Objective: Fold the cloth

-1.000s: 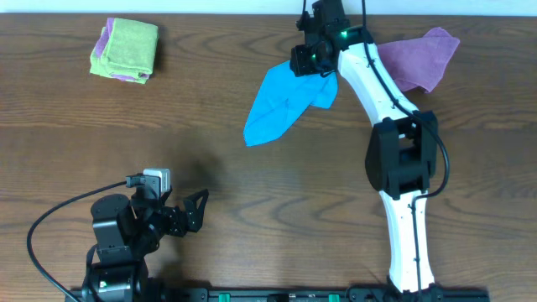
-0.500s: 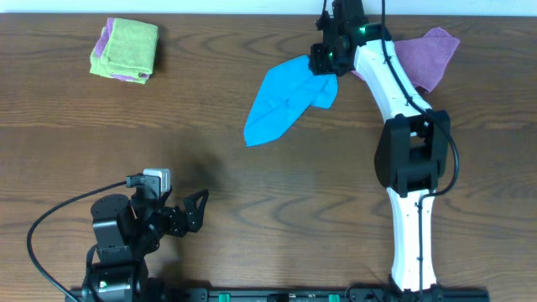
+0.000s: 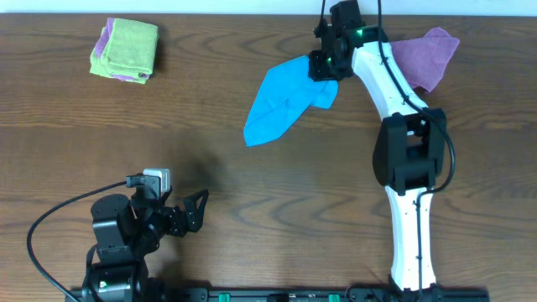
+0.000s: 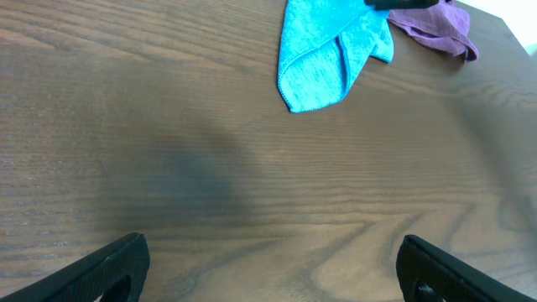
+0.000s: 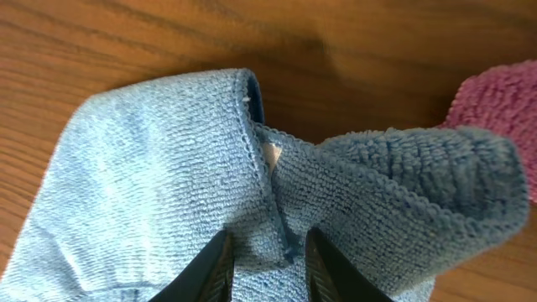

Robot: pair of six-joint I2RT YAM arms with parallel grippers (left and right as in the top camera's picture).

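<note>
The bright blue cloth lies crumpled at the far middle of the table, one long corner pointing toward the front left. It also shows in the left wrist view. My right gripper is on its far right edge. In the right wrist view its two fingers stand close together, still closing on a fold of the cloth. My left gripper is open and empty well above bare wood near the front left, far from the cloth; its fingertips show wide apart.
A purple cloth lies just right of the blue one, under the right arm, and shows in the wrist views. A lime-green folded cloth on a purple one sits at the far left.
My right gripper has shifted a little to the right along the cloth's far edge and is still moving. The cloth has barely moved. The left arm has not moved.
</note>
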